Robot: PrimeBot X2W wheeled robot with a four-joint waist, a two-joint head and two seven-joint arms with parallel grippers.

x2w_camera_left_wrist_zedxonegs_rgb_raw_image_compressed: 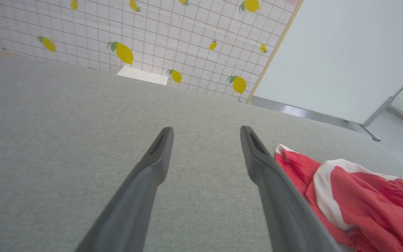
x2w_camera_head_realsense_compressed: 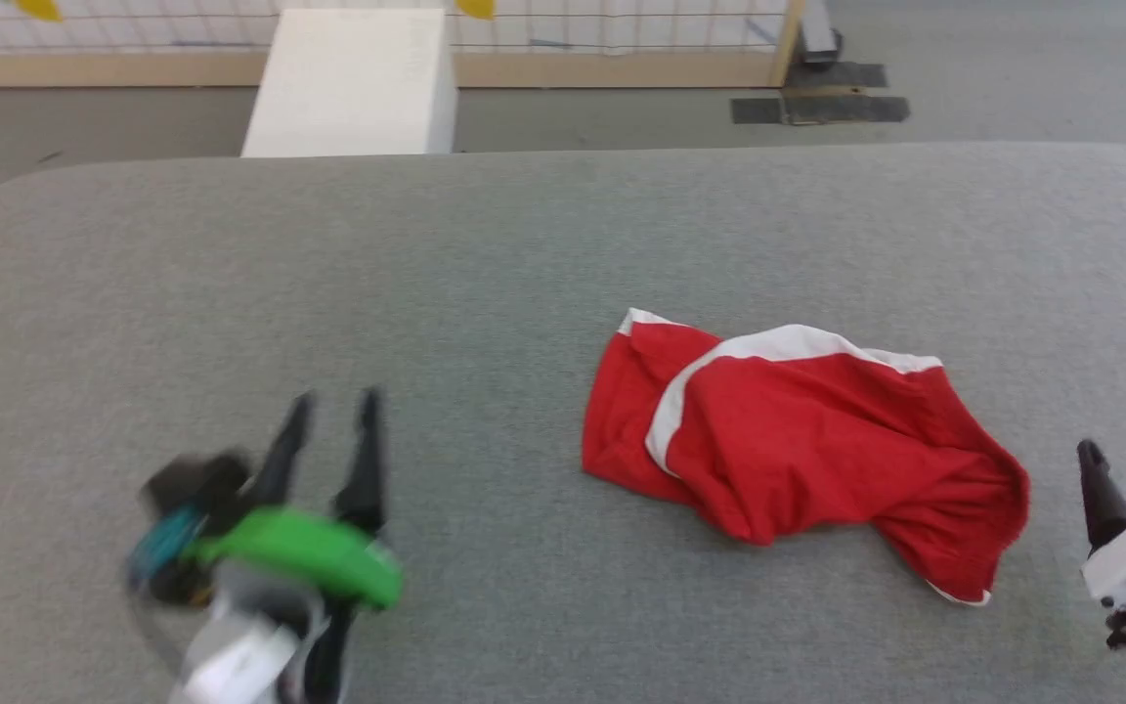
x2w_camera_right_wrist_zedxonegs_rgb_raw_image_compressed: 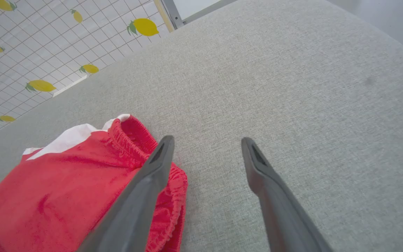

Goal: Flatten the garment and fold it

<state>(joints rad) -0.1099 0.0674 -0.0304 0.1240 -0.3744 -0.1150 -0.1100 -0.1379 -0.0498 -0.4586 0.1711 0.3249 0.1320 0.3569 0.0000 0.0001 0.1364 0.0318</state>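
Toward the near-left edge of a grey padded surface (x2w_camera_head_realsense_compressed: 231, 274), the left gripper (x2w_camera_head_realsense_compressed: 337, 397) shows blurred, fingers apart and empty. Right of centre lies the garment (x2w_camera_head_realsense_compressed: 798, 440), crumpled red shorts with white trim. At the right edge, the right gripper (x2w_camera_head_realsense_compressed: 1120, 462), fingers apart and empty, is just beside its waistband.

Lab-like test space: grey padded table (x2w_camera_head_realsense_compressed: 524, 244), lemon-print partition (x2w_camera_left_wrist_zedxonegs_rgb_raw_image_compressed: 152, 35).
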